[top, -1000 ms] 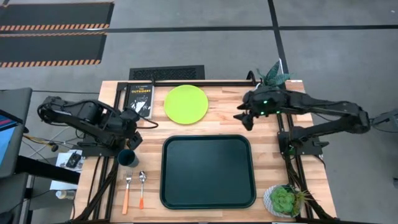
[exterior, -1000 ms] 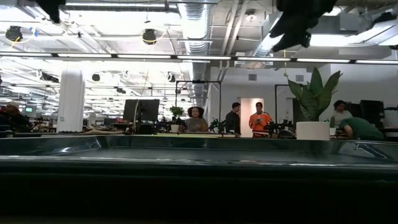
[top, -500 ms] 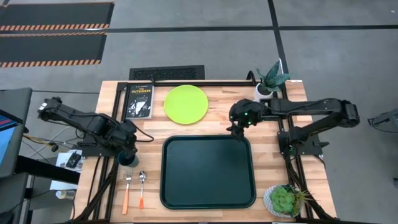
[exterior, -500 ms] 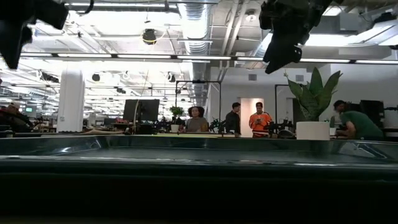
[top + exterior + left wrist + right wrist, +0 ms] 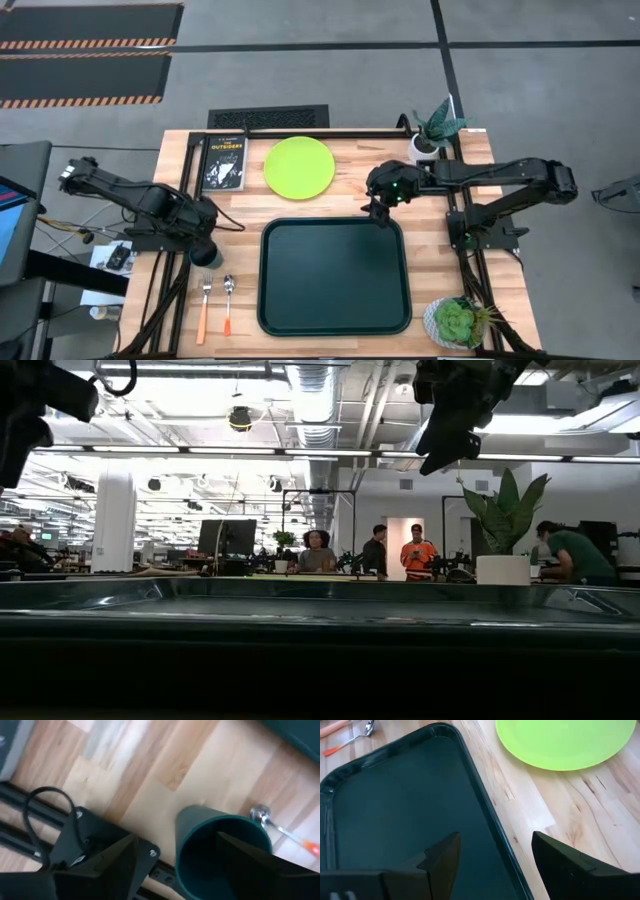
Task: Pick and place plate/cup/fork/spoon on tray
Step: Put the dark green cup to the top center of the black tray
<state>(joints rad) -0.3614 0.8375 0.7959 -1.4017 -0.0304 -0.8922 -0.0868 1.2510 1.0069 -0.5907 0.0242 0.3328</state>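
The left gripper (image 5: 175, 865) hangs with fingers apart — the cup (image 5: 222, 852) sits between them, not clamped. The right gripper (image 5: 492, 865), also spread, hovers over the tray (image 5: 395, 810) rim — the plate (image 5: 565, 740) lies just beyond.

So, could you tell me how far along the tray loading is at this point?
Nothing is loaded: the tray is bare. The left gripper is open around the cup, not yet closed. The right gripper is open above the tray's far rim, beside the plate. The fork and the spoon lie untouched on the table.
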